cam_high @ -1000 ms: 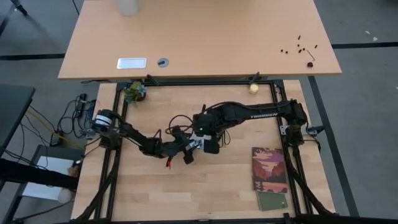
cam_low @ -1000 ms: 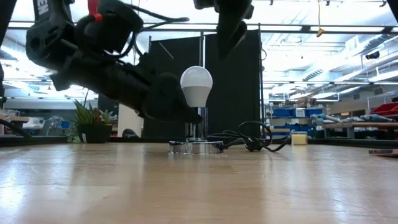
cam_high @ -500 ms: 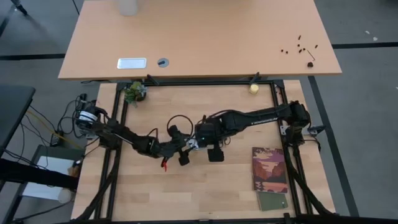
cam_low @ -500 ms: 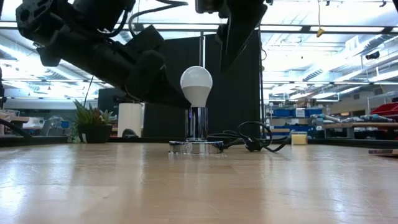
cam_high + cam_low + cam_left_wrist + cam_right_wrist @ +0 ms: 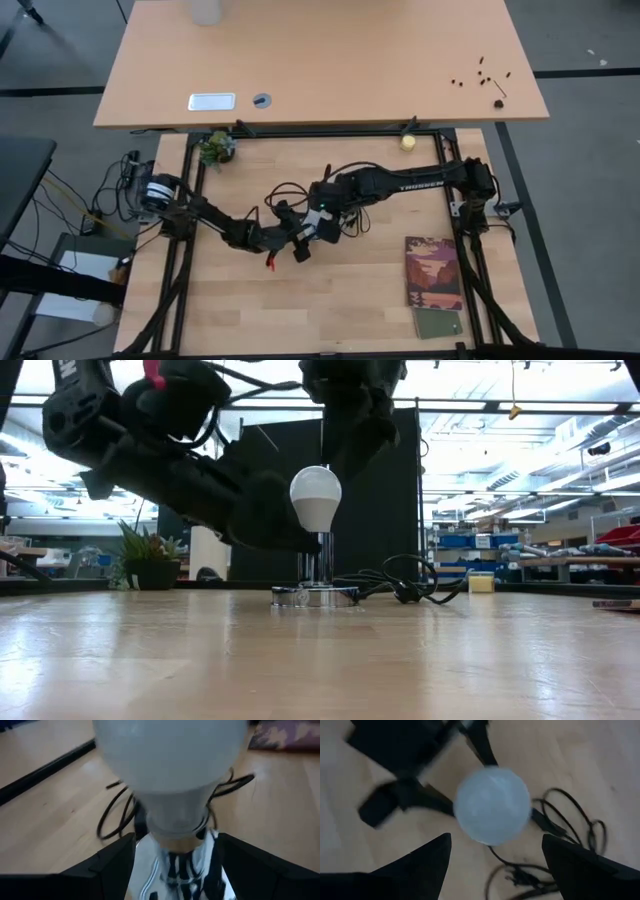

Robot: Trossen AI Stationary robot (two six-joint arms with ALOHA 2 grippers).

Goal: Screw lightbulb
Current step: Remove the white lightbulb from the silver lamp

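Note:
The white lightbulb [image 5: 316,498] stands upright, screw base down, in the chrome socket stem [image 5: 318,565] on a round silver base [image 5: 315,596] at the table's middle. My left gripper [image 5: 175,840] reaches in low from the table's left. It is open, with a finger on each side of the stem [image 5: 175,867] just under the bulb [image 5: 170,765]; whether they touch it I cannot tell. My right gripper [image 5: 496,837] hangs open above the bulb [image 5: 492,812], pointing down, its fingers apart from the glass.
The socket's black cord [image 5: 400,580] loops on the table behind and right of the base. A booklet [image 5: 433,272] and a green card [image 5: 438,323] lie near the right front. A small plant [image 5: 216,148] and a yellowish cylinder [image 5: 408,142] sit at the far edge.
My left gripper rose off the socket stem half a second ago and has sunk back beside it. My right gripper has come down toward the top of the bulb and rolled about its pointing line. The bulb and socket have stayed in place.

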